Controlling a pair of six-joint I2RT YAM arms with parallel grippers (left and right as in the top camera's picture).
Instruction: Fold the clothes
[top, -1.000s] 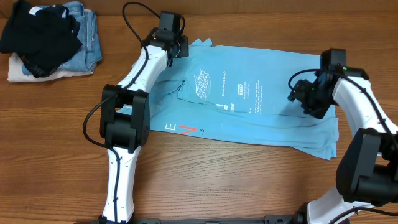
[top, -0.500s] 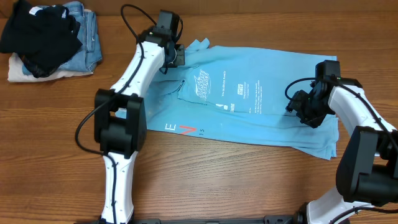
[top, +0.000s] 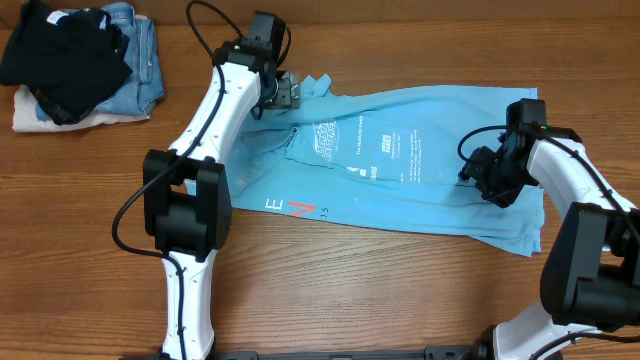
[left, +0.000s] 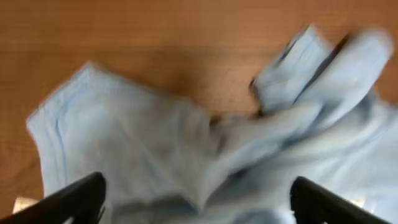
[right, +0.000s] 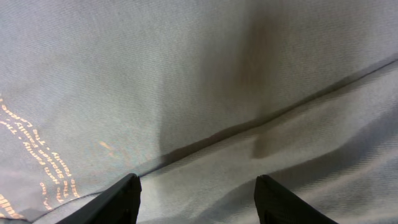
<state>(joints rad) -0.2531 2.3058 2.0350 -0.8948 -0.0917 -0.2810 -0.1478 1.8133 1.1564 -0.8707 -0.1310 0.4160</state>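
The clothes, a light sky-blue T-shirt (top: 420, 185), lie spread across the middle of the table, with a folded-over panel showing white logos and red-and-white letters near the front left hem. My left gripper (top: 284, 92) hovers over the rumpled back-left corner of the shirt (left: 155, 137). In the left wrist view this gripper (left: 196, 190) stands open, its fingers wide apart over bunched cloth. My right gripper (top: 478, 170) is low over the shirt's right part. It (right: 198, 183) is open too, straddling a fold edge in the fabric (right: 186, 74).
A pile sits at the back left corner: a black garment (top: 65, 50) on blue denim jeans (top: 143, 55) and a pale cloth (top: 30, 115). Bare wooden table (top: 330, 290) runs along the front. Cables loop off both arms.
The left gripper has opened and let go of the shirt's back-left corner, after shifting slightly forward and left. The right gripper has moved a little forward and left over the cloth.
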